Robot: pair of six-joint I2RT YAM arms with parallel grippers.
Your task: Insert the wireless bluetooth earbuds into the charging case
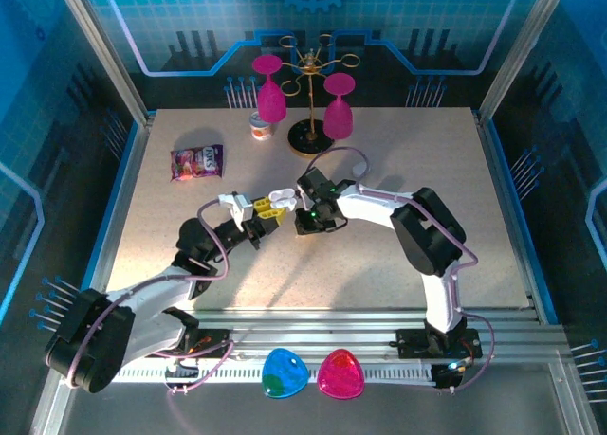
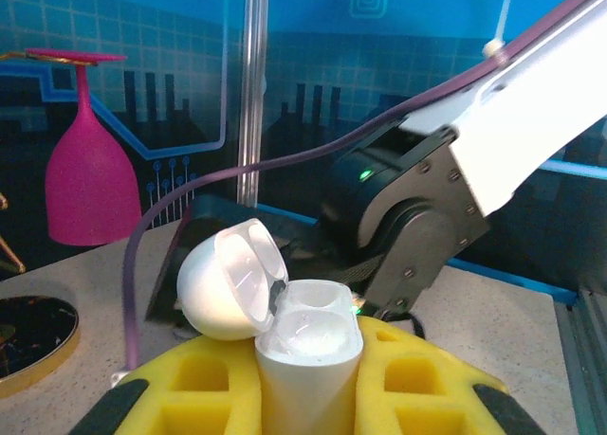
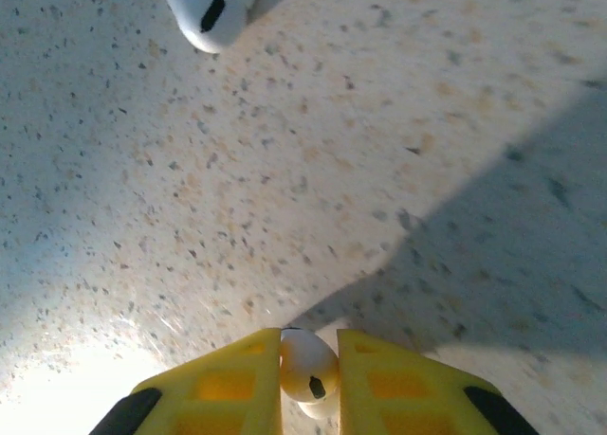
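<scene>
Left gripper [image 2: 308,340]: I have it clamped on the charging case [image 2: 305,367], yellow fingers on both flanks of the body.
Case attitude: it is raised off the table [image 3: 408,141], its long axis along the left fingers and its mouth pointing up.
Lid [image 2: 230,281]: swung open to the left of the mouth in the left wrist view. The sockets are exposed, and I cannot tell whether either is filled.
Right gripper [image 3: 309,342]: narrow, with the held earbud [image 3: 305,367] pinched between the two fingertips just above the table.
Held earbud, axis: I see the rounded head with a dark spot. The stem's direction is too hidden to read.
Loose earbud [image 3: 211,9]: lying on the table ahead of the right fingers, well apart from them.
Key relation: in the top view the case sits just beside the right gripper, on its left, with the two wrists nearly facing.
Nearer arm: the right, which carries the bud.
Next move, my judgement: lift the bud, turn it stem-first towards the mouth, and come in on the side away from the lid.
Risk, my judgement: a skewed stem could catch on the socket rim.
</scene>
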